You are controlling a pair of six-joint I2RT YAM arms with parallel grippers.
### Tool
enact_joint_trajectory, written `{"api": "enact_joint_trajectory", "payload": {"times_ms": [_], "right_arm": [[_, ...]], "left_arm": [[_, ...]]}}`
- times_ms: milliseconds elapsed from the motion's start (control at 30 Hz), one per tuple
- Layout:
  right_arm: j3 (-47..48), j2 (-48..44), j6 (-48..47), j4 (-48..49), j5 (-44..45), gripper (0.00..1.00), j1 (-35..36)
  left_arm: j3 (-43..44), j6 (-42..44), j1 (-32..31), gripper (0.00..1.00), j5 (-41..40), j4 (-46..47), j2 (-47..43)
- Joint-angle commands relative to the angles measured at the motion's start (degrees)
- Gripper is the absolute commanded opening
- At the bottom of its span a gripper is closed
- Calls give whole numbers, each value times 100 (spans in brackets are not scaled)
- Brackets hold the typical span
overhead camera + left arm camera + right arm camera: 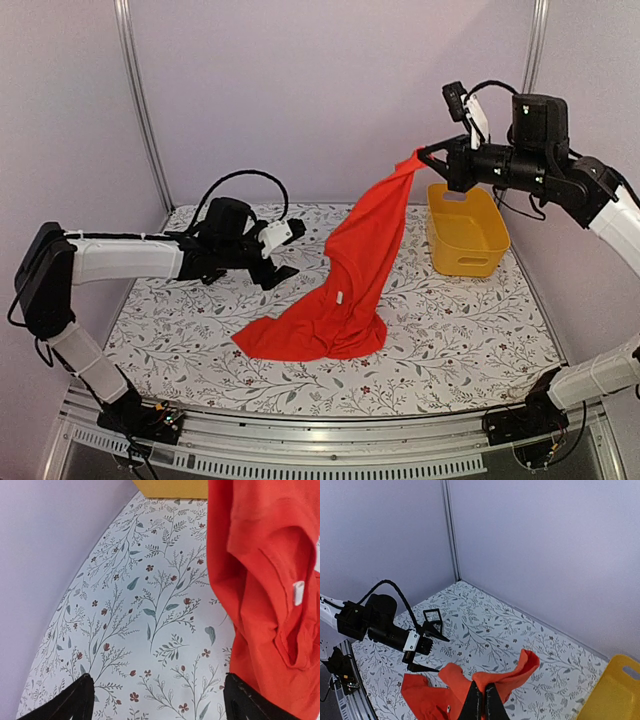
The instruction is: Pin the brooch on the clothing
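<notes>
While the limp red-orange fabric T-shirt (360,255) hangs pinched in your right gripper (425,156), lower folds on the floral-print table (455,335), take a hemmed edge with your wide-open left gripper (291,250); no brooch shows.

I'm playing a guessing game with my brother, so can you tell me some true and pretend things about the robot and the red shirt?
1. The right claw pinches the bright red-orange short-sleeved T-shirt and holds one end up in the air. True.
2. The left claw is shut tight on the T-shirt. False: it is open and holds nothing.
3. The T-shirt is tucked inside the yellow plastic basket. False: it hangs beside the basket.
4. The bottom of the T-shirt lies on the flowery table cover. True.
</notes>
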Motion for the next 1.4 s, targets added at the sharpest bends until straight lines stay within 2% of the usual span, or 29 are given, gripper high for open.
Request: {"api": "enact_joint_trajectory", "payload": {"times_ms": [0, 100, 167, 300, 367, 433, 500, 600, 667, 833, 1033, 1200, 1300, 1367], "right_arm": [[-1675, -1304, 1212, -988, 1713, 0, -172], [-2408, -2198, 2110, -1502, 2322, 0, -452], [-2923, -2634, 2529, -1740, 2469, 0, -469], [-4058, -2863, 3132, -1626, 1309, 0, -469], [-4458, -2737, 3229, -1287, 502, 0, -463], [-4617, -2522, 3190, -1024, 278, 0, -460], [-4624, -2329, 3053, -944, 323, 0, -456], [-4599, -2029, 2815, -833, 277, 0, -459], [-4592, -1801, 2663, -836, 204, 0, -452], [-4819, -1746, 2533, -746, -15, 0, -452], [-4867, -1984, 2199, -241, -244, 0, -452], [-4442, -1598, 1908, -41, -588, 0, -452], [-4283, -1237, 1779, -26, -705, 0, -452], [-4121, -1007, 1677, -170, -535, 0, -447]], "left_arm": [[688, 508, -67, 89, 446, -282, 820], [1388, 949, -185, 90, 328, -794, 1565], [2098, 913, -172, 89, 372, -1199, 2155], [3718, 556, -186, 87, 605, -1874, 3297], [4289, 514, -245, 87, 638, -2110, 3759], [4604, 695, -298, 89, 501, -2217, 4073], [4637, 1290, -370, 91, 557, -2259, 4254], [4373, 2730, -572, 93, 763, -2293, 4315], [4454, 3144, -597, 94, 1017, -2385, 4404], [5037, 3208, -577, 93, 1105, -3125, 4713], [5194, 3160, -830, 89, 939, -3312, 4847], [5045, 3235, -1218, 88, 1415, -3813, 4727], [4631, 3422, -1448, 81, 1325, -3892, 4778], [4344, 3325, -1544, 69, 1044, -3907, 4767]]}}
